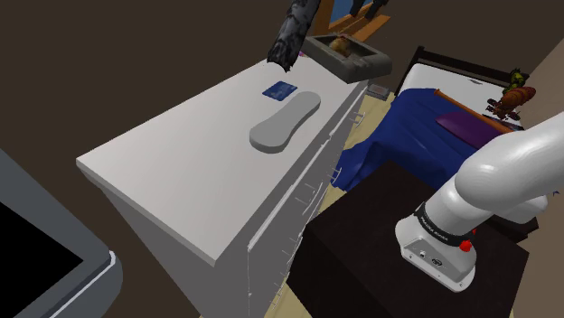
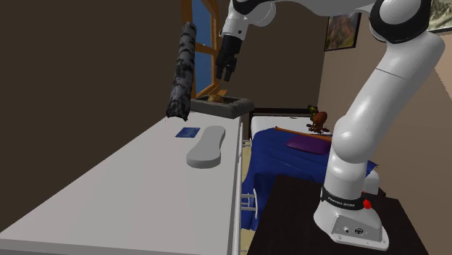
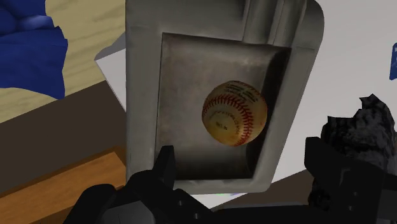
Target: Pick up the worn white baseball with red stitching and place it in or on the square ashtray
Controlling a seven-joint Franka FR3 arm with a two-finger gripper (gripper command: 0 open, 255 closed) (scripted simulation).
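While the gripper [image 3: 240, 151] hangs wide and empty, the yellowed, red-stitched baseball [image 3: 233, 112] lies inside the grey square ashtray [image 3: 143, 95].

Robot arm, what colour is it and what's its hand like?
The white robot arm is made of fat, round, glossy tubes with dark joint rings. Its base has a red button and a black lettered band. The all-black gripper has two blocky fingers.

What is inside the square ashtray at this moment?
A yellowed baseball with red stitching sits inside the grey ashtray, near one wall. The floor beneath the ball is hidden.
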